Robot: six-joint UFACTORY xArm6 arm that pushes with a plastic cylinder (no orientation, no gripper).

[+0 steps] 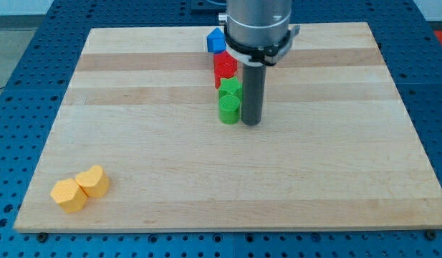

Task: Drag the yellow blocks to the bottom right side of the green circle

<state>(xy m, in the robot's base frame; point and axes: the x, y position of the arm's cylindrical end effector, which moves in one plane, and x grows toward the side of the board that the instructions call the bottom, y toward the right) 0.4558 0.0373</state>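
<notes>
My tip (251,123) is down on the wooden board (335,179), a bit above board centre, just beside the right side of the green circle (229,109). Can't tell if it actually touches it. It's a bare rod, nothing to open or close, holding nothing.

Blocks near the top edge run in a short column: blue block (216,41) at the top, red block (225,67) below it, then a second green block (231,89), then the green circle at the bottom.

Both yellow blocks sit in the board's bottom left corner, touching each other: yellow hexagon (68,195) on the left, yellow heart-like block (93,180) on its upper right. Well apart from my tip and the green circle.
</notes>
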